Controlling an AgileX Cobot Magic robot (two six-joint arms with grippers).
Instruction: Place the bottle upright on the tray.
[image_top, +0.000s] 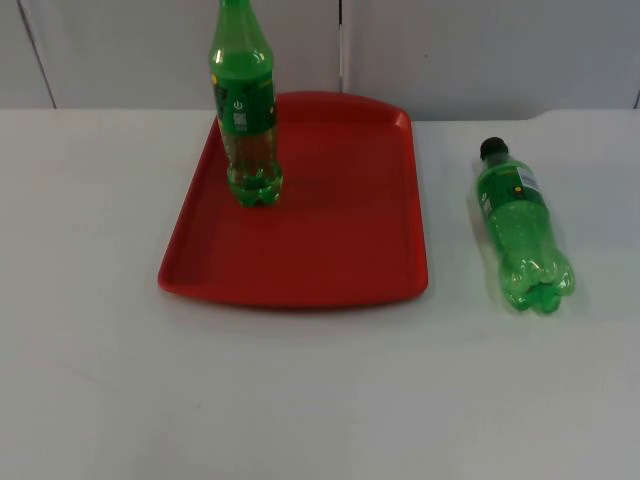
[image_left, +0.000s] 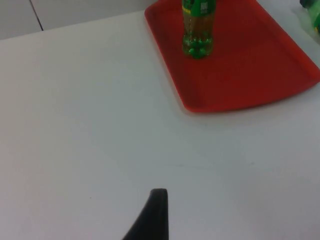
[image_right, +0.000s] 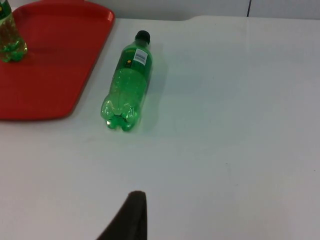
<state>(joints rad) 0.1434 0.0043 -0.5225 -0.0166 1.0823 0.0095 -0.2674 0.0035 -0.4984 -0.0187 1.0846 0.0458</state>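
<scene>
While one bottle is standing near the tray's far-left corner, I'm holding both arms back; the lying bottle is resting beside its right edge. Finger spread: cannot tell.

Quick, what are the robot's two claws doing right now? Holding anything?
Left gripper: above bare table, short of the tray, holding nothing; grip state cannot be told.
Right gripper: above table near the lying bottle, holding nothing; cannot be told.

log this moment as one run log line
standing bottle: upright on red tray | lying bottle: on its side on table, beside tray | step: lying bottle not yet grasped
</scene>
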